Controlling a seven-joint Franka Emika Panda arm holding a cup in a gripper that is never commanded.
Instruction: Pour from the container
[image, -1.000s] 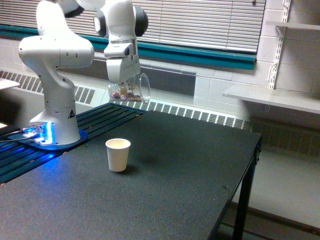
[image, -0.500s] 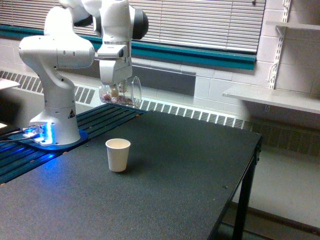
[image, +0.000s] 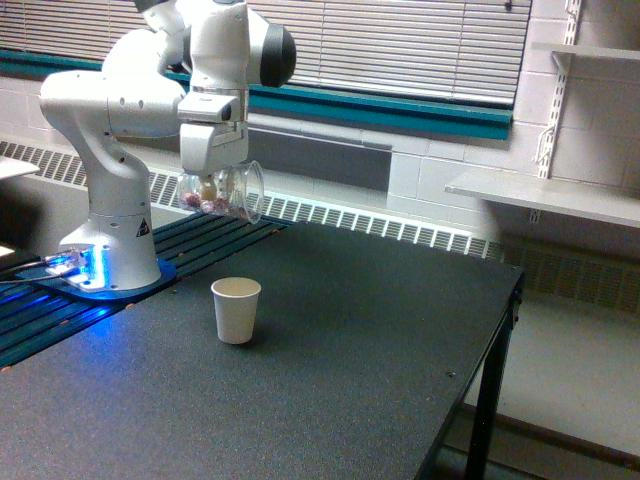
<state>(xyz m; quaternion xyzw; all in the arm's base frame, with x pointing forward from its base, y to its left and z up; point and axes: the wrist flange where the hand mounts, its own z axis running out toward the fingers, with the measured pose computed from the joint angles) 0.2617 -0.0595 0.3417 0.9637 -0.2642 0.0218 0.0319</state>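
Note:
The container (image: 225, 192), a clear plastic cup with small brownish-red pieces inside, hangs tilted on its side in the air, its mouth toward the exterior view's right. My gripper (image: 208, 180) is shut on it from above. A white paper cup (image: 236, 310) stands upright on the black table (image: 330, 380), below the container and slightly to the exterior view's right. No pieces are visible falling.
The arm's white base (image: 110, 250) stands on the table's left end with a blue light at its foot. A slatted dark surface (image: 215, 228) lies behind the base. A grey shelf (image: 540, 195) juts from the wall at the right. The table's edge drops off at the right.
The gripper has carried the container leftward across the frames. The cup's mouth has turned further down. The paper cup has not moved.

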